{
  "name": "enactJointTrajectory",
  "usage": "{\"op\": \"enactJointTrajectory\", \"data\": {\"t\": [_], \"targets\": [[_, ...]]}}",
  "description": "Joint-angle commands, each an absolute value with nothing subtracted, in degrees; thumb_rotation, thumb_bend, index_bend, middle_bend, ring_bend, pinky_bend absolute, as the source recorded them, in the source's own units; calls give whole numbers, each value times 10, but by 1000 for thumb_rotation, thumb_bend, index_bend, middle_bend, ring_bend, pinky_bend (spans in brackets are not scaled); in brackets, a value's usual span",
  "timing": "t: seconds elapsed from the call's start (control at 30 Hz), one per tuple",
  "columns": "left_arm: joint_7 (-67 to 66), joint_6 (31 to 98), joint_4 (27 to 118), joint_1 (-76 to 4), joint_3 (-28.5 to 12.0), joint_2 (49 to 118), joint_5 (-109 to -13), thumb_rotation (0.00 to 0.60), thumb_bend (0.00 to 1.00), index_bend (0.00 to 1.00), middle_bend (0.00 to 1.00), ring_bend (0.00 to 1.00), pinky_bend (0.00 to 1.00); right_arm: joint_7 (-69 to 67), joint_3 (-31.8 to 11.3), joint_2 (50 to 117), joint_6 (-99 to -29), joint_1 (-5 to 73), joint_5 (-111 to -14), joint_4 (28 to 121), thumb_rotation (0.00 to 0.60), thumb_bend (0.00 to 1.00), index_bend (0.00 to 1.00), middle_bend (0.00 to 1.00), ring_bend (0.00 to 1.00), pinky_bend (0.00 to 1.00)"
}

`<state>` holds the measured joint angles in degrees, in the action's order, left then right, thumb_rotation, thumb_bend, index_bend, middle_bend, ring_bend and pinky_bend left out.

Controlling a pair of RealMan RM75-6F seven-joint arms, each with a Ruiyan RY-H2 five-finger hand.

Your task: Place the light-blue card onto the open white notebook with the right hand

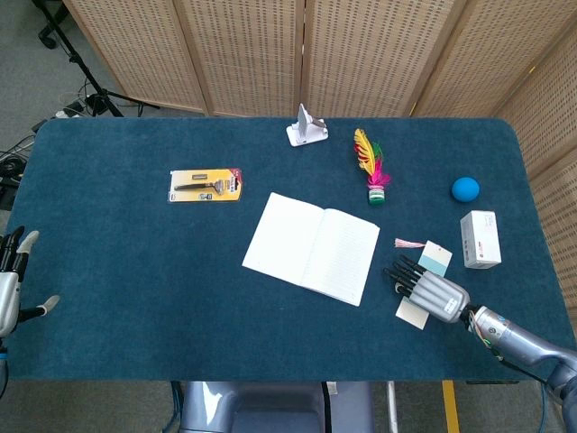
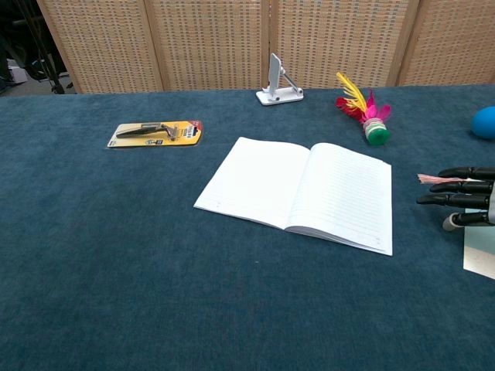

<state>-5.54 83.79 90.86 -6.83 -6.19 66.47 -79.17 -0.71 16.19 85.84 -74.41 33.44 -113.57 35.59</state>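
The light-blue card (image 1: 435,259) lies on the blue table right of the open white notebook (image 1: 311,246), with a pink tassel (image 1: 407,243) at its far end. My right hand (image 1: 431,291) lies flat across the card's middle, fingers straight and a little apart, pointing at the notebook. Only the card's two ends show. In the chest view the right hand (image 2: 464,197) enters from the right edge, with the card (image 2: 479,251) below it and the notebook (image 2: 298,189) to its left. My left hand (image 1: 11,289) hangs at the table's left edge, fingers apart, holding nothing.
A white box (image 1: 480,239) stands just right of the card, and a blue ball (image 1: 465,188) sits beyond it. A feather shuttlecock (image 1: 371,171) and a white stand (image 1: 306,126) are at the back. A yellow razor pack (image 1: 206,185) lies left of the notebook.
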Motion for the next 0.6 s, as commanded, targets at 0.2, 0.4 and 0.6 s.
{"op": "enactJointTrajectory", "data": {"t": [0.2, 0.4, 0.6], "targets": [[-52, 836, 909, -69, -61, 663, -791, 600, 0, 0, 0, 0, 0, 2, 163, 859, -738, 335, -1132, 361, 600, 0, 557, 0, 0, 0], [-52, 835, 907, -69, -60, 664, -793, 600, 0, 0, 0, 0, 0, 15, 166, 855, -743, 338, -1136, 374, 600, 144, 587, 0, 0, 0], [-50, 834, 908, -70, -60, 663, -792, 600, 0, 0, 0, 0, 0, 38, 165, 848, -741, 343, -1137, 399, 600, 260, 587, 0, 0, 0]]}}
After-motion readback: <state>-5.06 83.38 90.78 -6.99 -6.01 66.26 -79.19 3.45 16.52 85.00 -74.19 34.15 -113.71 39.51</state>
